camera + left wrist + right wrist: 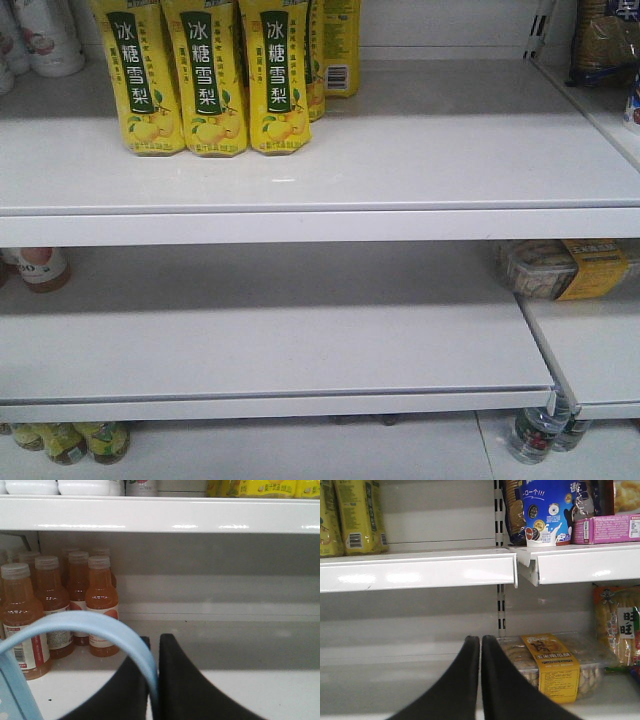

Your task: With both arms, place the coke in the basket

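Your left gripper [152,680] pinches the basket [10,690] handle at lower left, right gripper [480,680] closed empty; no coke visible (likely slick, rigid—grip mid-body).

I see three yellow pear-drink packs [213,75] far left on the upper shelf [400,170]; a snack tray [560,268] sits right, below.

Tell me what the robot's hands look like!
Each gripper is a pair of plain black fingers, broad at the bottom, curving up to narrow rounded tips. The left gripper and right gripper look alike: smooth, matte, with no markings or cables showing. The arms themselves are out of view.
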Motion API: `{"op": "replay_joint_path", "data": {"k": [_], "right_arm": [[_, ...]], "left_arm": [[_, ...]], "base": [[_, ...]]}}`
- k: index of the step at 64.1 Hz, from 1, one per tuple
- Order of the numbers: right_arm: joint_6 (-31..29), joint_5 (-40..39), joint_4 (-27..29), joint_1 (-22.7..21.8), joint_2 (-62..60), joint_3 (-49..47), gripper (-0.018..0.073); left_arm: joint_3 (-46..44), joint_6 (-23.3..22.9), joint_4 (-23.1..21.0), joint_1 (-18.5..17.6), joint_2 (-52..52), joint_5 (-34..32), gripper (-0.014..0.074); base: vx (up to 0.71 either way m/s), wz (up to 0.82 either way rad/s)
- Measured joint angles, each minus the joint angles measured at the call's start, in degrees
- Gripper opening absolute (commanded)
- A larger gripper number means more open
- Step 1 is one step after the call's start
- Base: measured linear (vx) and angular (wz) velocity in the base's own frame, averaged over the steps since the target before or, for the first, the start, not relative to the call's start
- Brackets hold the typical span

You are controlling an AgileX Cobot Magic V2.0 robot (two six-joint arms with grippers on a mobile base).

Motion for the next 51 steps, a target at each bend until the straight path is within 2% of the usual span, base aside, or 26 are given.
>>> {"op": "replay_joint_path", "data": {"k": [51], "right_arm": [[0.2, -0.2, 0.5, 0.0, 0.0, 0.0, -0.0002]], "left_arm": [[0.0, 0.0, 0.0, 0.0, 0.0, 0.0, -0.0006]], "base": [[0.00, 0.00]]}}
